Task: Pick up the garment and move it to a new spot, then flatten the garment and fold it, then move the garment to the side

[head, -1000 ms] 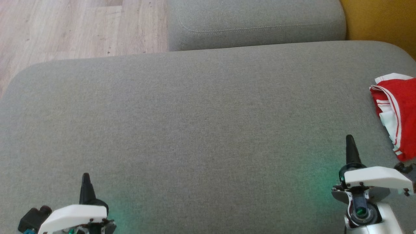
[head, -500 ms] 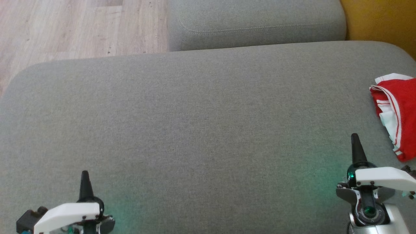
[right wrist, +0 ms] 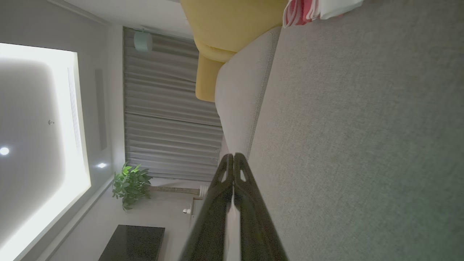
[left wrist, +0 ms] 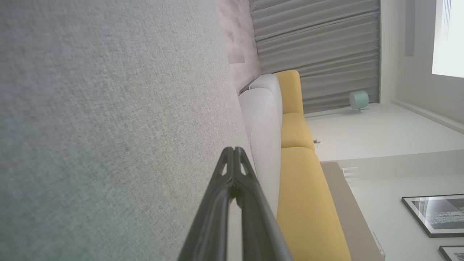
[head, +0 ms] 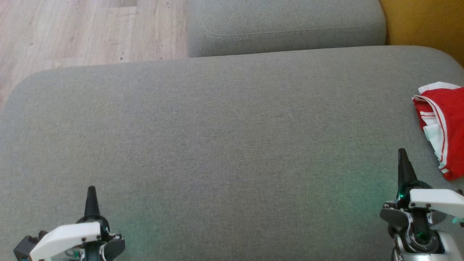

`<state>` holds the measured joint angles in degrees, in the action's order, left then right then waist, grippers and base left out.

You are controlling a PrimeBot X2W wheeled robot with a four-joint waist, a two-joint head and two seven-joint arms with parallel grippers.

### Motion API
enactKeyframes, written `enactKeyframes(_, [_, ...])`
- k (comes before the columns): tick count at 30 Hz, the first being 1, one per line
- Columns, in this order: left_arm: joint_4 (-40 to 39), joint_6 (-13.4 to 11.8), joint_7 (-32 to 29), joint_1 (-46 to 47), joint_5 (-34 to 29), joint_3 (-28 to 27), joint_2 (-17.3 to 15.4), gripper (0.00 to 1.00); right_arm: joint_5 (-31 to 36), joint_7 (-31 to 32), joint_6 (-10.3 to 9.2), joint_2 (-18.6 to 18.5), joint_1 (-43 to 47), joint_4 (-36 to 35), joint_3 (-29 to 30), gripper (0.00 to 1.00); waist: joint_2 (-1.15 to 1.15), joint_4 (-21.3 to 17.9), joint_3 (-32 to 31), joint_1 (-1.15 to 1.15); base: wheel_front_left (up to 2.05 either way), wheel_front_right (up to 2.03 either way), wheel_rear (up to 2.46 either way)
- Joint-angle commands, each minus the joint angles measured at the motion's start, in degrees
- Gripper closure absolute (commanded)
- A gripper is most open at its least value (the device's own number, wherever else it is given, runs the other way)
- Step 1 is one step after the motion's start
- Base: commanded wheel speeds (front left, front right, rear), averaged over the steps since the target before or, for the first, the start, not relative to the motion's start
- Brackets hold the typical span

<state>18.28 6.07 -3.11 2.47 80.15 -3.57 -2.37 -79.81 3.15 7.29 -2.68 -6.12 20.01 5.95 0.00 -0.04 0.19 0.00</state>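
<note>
Red white-striped garment (head: 448, 117) on sofa (head: 217, 145)

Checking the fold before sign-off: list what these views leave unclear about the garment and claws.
- Garment, head view: right edge cuts it off; full outline unknown.
- Garment, right wrist view: cut by the top edge, blurred.
- Kind of garment: layers overlap, cannot tell.
- Left claw and right claw, head view: arms behind them cut by the bottom edge.

Two end effectors (head: 90, 190) (head: 401, 152), two grey cushions (head: 217, 137) (head: 282, 21), and seemingly one garment (head: 445, 119), cropped at the edge.
</note>
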Motion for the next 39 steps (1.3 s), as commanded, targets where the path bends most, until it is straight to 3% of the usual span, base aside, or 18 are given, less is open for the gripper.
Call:
enactKeyframes(1, [-2.22, 0.65, -0.64, 3.37, 1.7, -1.89, -0.45, 1.0, -1.91, 0.68, 0.17, -0.22, -1.1, -2.77, -0.72, 1.0, 0.0, 0.01, 0.0, 0.0, 0.0, 0.0, 0.0])
enactKeyframes(18, [-4.19, 1.41, -3.34, 3.72, 11.95, -2.93, -0.51, 1.0, -12.27, 3.32, 0.2, -0.2, -0.08, -5.96, 0.57, 1.0, 0.0, 0.04, -0.01, 0.0, 0.0, 0.0, 0.0])
enactKeyframes(39, [-4.22, 1.42, -3.36, 3.72, 12.03, -2.94, -0.51, 1.0, -12.36, 3.34, 0.2, -0.2, -0.07, -5.99, 0.57, 1.0, 0.0, 0.04, -0.01, 0.0, 0.0, 0.0, 0.0])
